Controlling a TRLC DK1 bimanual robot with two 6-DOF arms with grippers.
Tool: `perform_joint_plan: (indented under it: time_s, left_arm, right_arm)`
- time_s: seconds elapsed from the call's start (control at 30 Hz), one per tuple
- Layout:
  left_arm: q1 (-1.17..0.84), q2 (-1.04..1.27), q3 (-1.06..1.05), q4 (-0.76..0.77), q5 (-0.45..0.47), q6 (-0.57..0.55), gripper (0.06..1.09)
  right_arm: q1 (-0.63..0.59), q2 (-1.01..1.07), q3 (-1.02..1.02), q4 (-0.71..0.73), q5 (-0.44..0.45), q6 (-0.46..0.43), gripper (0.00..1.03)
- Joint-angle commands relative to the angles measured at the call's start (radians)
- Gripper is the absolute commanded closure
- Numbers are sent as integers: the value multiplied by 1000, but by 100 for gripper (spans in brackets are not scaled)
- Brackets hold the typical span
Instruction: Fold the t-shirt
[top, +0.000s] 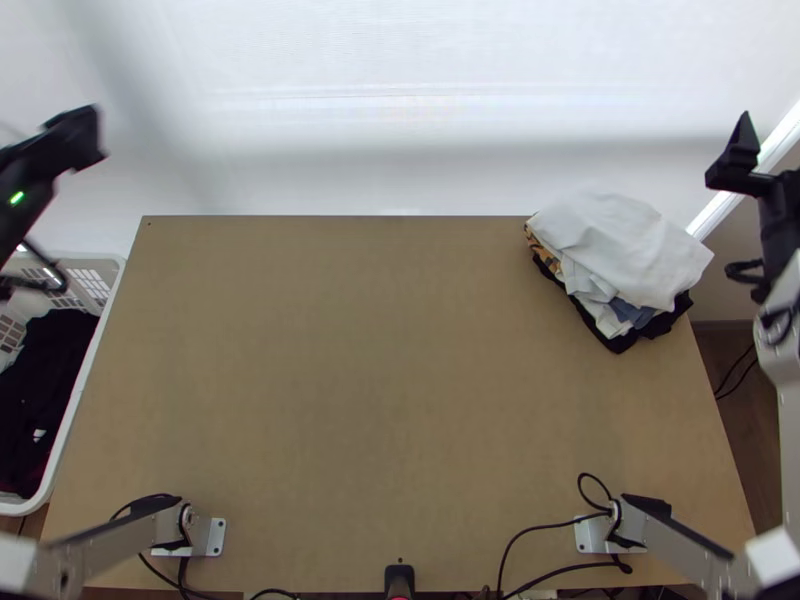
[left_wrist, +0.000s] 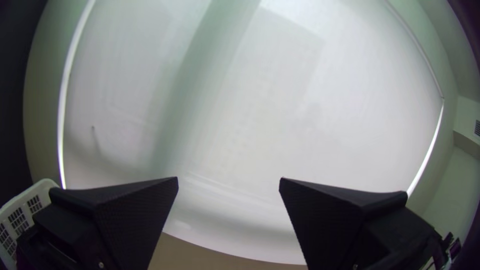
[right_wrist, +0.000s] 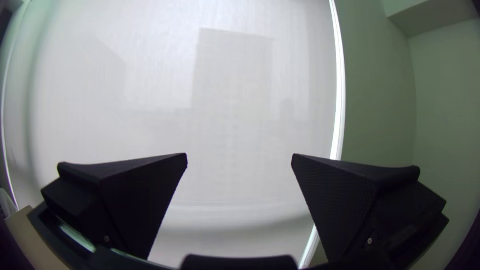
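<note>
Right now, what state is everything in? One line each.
Left tool: open, nothing between its fingers
Right tool: open, nothing between its fingers
White cloth: looks folded, atop clothes pile
Clothes pile: stacked, edges uneven
Dark cloth: bunched, in basket
Basket: open-topped, upright

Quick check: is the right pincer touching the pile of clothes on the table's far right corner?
Apart. In the top view, the right pincer hangs off beyond the pile of clothes, pale background plainly showing between them.

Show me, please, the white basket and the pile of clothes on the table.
White basket (top: 73, 400): top view, rim on the table side.
Pile of clothes (top: 625, 248): top view, on its white top piece.
</note>
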Motion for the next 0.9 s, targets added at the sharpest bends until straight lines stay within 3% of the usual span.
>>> perform_joint_plan:
  time_s: [0.0,0.17,0.4,0.47,0.7,0.87]
  left_arm:
    - [81,-210,-252,152,-7,85,10]
    - [201,-463,-575,285,-7,187,10]
    - [328,-811,-1052,488,15,312,10]
    - [328,-905,-1162,497,16,319,10]
    - [316,-1106,-1449,506,21,310,10]
    - [268,-1224,-1618,525,21,305,10]
  right_arm:
    - [24,-153,-85,-27,2,-34,4]
    - [45,-337,-208,-96,14,-35,4]
    - [66,-604,-530,-68,16,-29,4]
    - [93,-690,-644,-56,14,-25,4]
    - [149,-1107,-1161,184,14,58,4]
    - [154,-1141,-1283,187,44,118,4]
